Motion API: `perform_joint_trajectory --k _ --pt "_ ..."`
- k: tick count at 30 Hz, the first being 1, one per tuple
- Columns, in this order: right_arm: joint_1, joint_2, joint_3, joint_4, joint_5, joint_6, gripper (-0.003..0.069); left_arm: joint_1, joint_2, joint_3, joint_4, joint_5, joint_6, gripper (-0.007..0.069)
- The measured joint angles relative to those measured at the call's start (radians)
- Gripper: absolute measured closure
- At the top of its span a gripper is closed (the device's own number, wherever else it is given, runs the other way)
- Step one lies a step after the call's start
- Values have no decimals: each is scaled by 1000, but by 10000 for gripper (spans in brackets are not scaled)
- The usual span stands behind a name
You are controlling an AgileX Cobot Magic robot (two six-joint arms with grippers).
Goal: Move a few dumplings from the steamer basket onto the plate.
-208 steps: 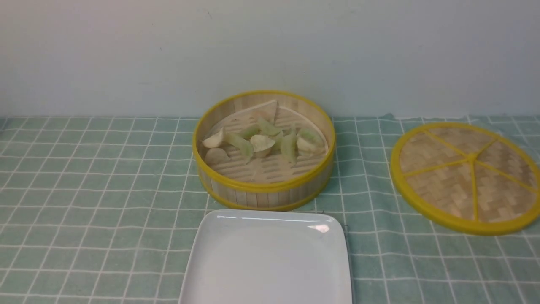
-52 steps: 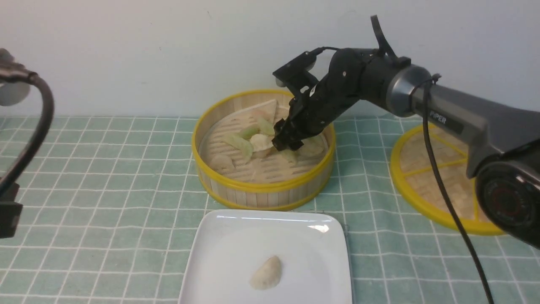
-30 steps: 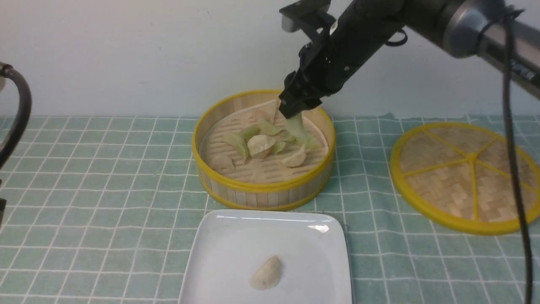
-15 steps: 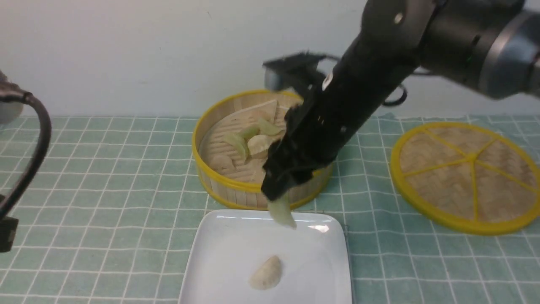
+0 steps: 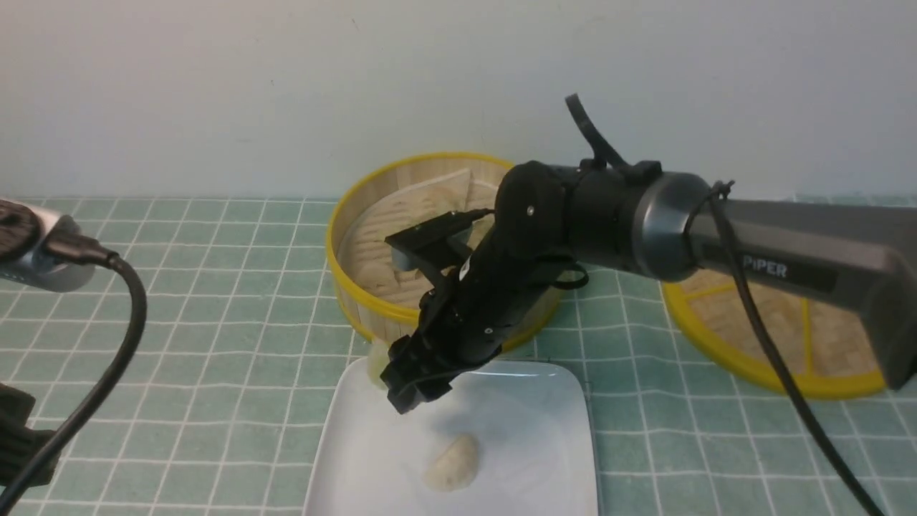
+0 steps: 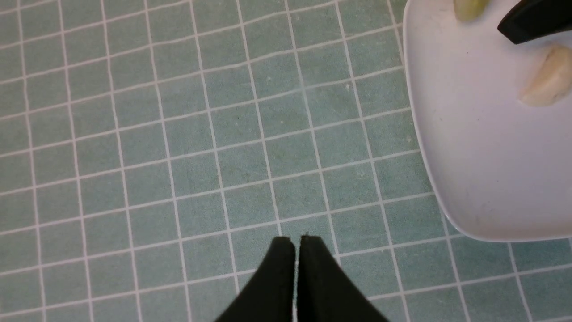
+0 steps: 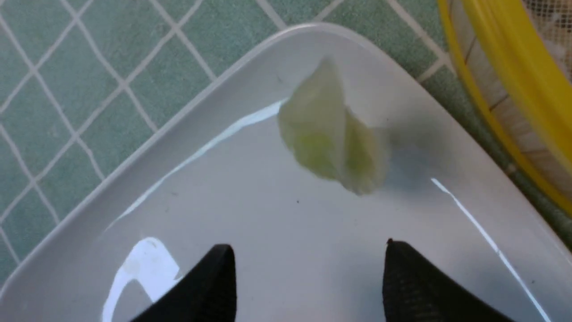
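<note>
Nearest me, a whitish dumpling (image 5: 451,464) lies on the white plate (image 5: 544,444). To its left the left end effector (image 6: 295,241) hangs over the checked tabletop (image 5: 215,358), jaws pressed together. The right end effector (image 7: 308,248) hovers over the plate's far left corner, jaws apart, a green dumpling (image 7: 328,134) loose beneath. Behind stands the steamer basket (image 5: 344,272), close to the plate

Soft, even light; white glare streaks across the plate (image 7: 277,232), the green dumpling (image 7: 328,134) at its corner smears with blur, faint shadow beside it.
</note>
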Motion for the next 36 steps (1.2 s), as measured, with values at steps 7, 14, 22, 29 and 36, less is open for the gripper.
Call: perform_joint_trajectory --k 7,14,22,29,36 --pt "0 -120 -181 -189 251 176 438 0 0 0 0 0 8 631" --pt "-1 -416 -198 -457 289 334 661 0 0 0 1 0 23 631" --pt "-2 -906 105 -506 244 452 672 0 0 0 1 -12 25 631" --pt "-2 -1395 605 -606 -170 559 673 0 0 0 0 -102 25 631" --pt "-2 -1935 1063 -843 -511 768 673 0 0 0 -43 -207 25 631"
